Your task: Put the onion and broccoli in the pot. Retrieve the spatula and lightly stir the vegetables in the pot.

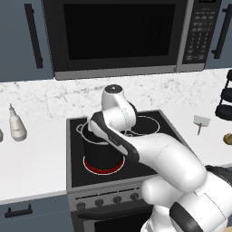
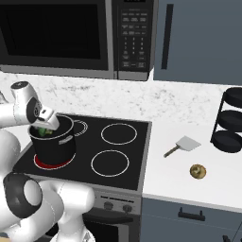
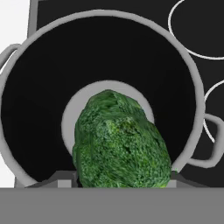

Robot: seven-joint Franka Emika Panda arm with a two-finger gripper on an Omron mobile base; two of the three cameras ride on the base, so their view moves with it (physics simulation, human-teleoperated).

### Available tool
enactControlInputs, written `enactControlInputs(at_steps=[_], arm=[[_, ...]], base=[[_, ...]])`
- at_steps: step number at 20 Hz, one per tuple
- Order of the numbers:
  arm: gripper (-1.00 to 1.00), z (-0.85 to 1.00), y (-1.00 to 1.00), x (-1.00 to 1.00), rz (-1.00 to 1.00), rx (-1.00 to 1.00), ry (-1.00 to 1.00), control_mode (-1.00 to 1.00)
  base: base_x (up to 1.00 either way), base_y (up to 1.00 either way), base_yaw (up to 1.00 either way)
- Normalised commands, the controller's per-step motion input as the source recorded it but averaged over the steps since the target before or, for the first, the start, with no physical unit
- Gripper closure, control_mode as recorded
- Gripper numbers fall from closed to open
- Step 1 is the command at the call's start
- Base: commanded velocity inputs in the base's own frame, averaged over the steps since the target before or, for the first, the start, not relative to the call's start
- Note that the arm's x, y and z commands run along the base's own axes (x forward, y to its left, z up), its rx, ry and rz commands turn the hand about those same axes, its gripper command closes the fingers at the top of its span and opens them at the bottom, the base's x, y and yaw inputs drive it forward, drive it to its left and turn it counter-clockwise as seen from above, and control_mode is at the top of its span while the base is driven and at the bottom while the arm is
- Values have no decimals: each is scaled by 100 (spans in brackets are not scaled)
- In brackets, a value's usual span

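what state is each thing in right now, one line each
broccoli: held between the gripper fingers, over the open pot
gripper: shut on the broccoli, above the pot mouth
pot: upright on the front left burner, no lid, bottom bare
front left burner: glowing red
onion: lying on the counter right of the stove
spatula: flat on the counter, untouched
microwave: door closed

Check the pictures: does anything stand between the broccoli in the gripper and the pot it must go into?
Nothing visible does. The broccoli hangs in the gripper directly over the open pot, whose mouth has no lid and whose grey bottom shows bare.
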Motion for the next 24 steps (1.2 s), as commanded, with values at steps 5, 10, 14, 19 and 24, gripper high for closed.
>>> enactControlInputs(at_steps=[5, 10, 14, 19, 24], arm=[[100, -1, 0, 18, 0, -3, 0, -100], [100, -13, 0, 8, 0, -5, 0, -100], [100, -17, 0, 13, 0, -5, 0, -100], [100, -16, 0, 9, 0, -3, 0, -100], [100, -12, 0, 9, 0, 0, 0, -100]], base=[[0, 0, 0], [0, 0, 0], [0, 0, 0], [0, 0, 0], [0, 0, 0]])
